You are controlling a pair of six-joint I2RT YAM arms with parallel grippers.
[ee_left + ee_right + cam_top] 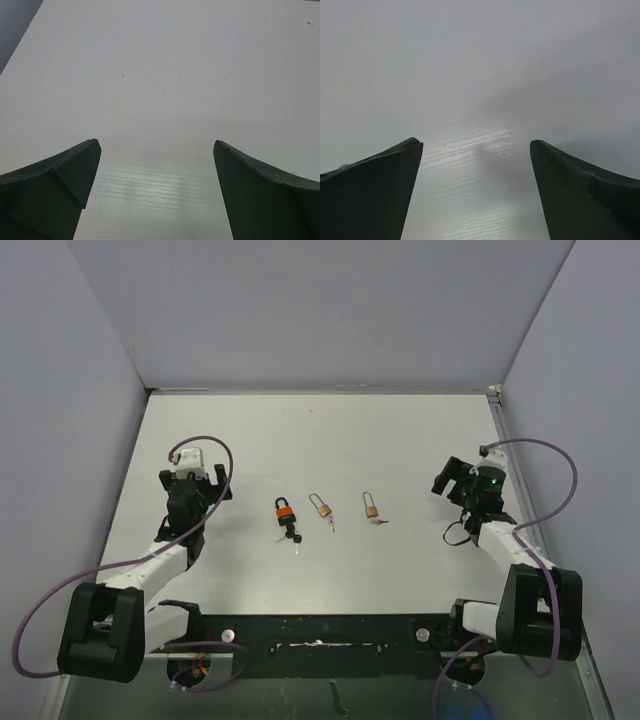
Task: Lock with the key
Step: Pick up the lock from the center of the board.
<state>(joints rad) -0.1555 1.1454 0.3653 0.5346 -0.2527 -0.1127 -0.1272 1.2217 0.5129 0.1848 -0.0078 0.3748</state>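
From my remote seat I start on the left. The left gripper (pixel 156 145) hangs over bare white table (pixel 400 440), its jaws spread wide with nothing between them, and it is well apart from the locks.

Moving right, three padlocks lie in a row mid-table:
- A padlock with an orange top and black body (pixel 285 512) has a small bunch of dark keys (pixel 293 536) touching its lower end.
- A small brass padlock (pixel 320 506) has a thin key (pixel 331 524) just beside it.
- A second brass padlock (pixel 370 507) has a tiny key (pixel 379 521) at its lower right.

I cannot tell whether any key sits in its keyhole, or whether any shackle is sprung or seated. They are too small from above, and neither wrist camera shows them.

Farthest right, the right gripper (pixel 476 145) is also gaping and empty above plain table, well clear of the row.

I see these risks:
- The keys lie flat and thin, so a pinch from above may skid off or shove the key away.
- The locks are light and loose, so a nudge could spin one and pull its key askew.
- Turning a key without the other arm bracing the body would probably just rotate the whole lock.
- With the locks so close together, an open finger may clip a neighbour.
- Both arms reaching for the centre could foul each other.
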